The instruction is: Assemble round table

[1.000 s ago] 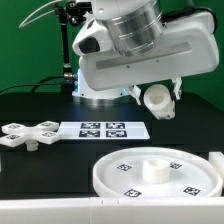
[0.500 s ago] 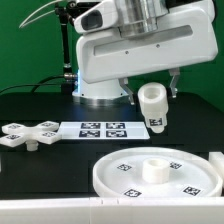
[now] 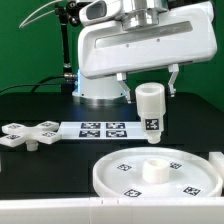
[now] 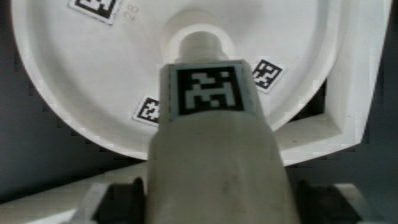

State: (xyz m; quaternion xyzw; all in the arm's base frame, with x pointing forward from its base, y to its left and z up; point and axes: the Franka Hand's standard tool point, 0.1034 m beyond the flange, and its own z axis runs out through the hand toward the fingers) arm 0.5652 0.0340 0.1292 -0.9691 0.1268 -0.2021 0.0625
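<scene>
My gripper [image 3: 150,88] is shut on the white cylinder leg [image 3: 151,112] and holds it upright in the air, its tag facing the camera. Its lower end hangs above the raised hub [image 3: 156,168] at the centre of the large rimmed round disc [image 3: 115,176], with a gap between them. In the wrist view the leg [image 4: 214,130] fills the middle, its tag showing, and its far end lies over the disc [image 4: 107,90]. The dark pads [image 4: 128,200] press on both sides of the leg. The cross-shaped base piece [image 3: 28,134] lies flat at the exterior view's left.
The marker board [image 3: 103,130] lies on the black table behind the disc. The arm's white base [image 3: 100,92] and a black stand [image 3: 68,45] are at the back. A white block [image 3: 216,160] sits at the right edge beside the disc.
The leg has turned from tilted to upright in my gripper and come toward the disc's hub. The wrist has turned but is still tilted. The disc and base piece have not moved.
</scene>
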